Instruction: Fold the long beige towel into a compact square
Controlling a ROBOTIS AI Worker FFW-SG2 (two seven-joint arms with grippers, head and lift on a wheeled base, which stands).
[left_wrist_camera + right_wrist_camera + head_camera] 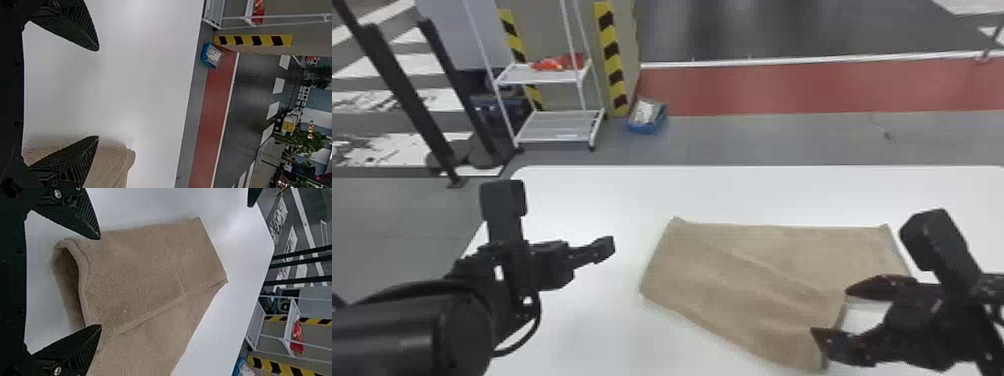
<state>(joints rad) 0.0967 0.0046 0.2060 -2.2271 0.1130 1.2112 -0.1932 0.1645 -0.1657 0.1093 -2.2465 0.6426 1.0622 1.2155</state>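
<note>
On the table (582, 195) the towel (757, 300) lies doubled askew, its top layer slanting across the lower. At its four o'clock, the right gripper (829, 310) is spread and empty around the folded end, likely to pinch and square it. At nine, the left gripper (98, 93), also parted and empty, probably leaves it room. Off at eleven, a blue bin (643, 128) on the floor holds something pale.
</note>
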